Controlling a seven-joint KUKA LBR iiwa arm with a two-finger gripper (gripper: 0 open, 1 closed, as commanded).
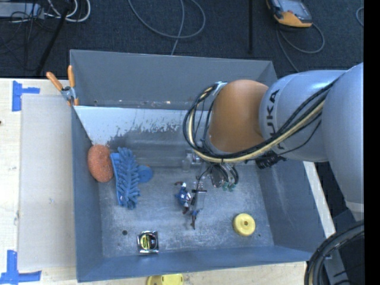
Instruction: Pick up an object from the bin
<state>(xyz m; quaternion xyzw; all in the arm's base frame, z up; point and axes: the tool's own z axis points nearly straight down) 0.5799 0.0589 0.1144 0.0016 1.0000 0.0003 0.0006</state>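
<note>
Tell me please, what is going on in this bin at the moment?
A robot arm reaches in from the right, and its gripper is low over the middle of the grey bin, right next to a small blue thing. I cannot tell whether it holds it. An orange-brown lump and a blue frilly thing lie side by side at the left. A yellow disc lies at the lower right, and a small round yellow-and-silver thing by the near wall.

a small blue thing (183, 195) with white bits lay on the floor of the bin (86, 218) near its middle, just at ten o'clock of the end effector (195, 211).
</note>
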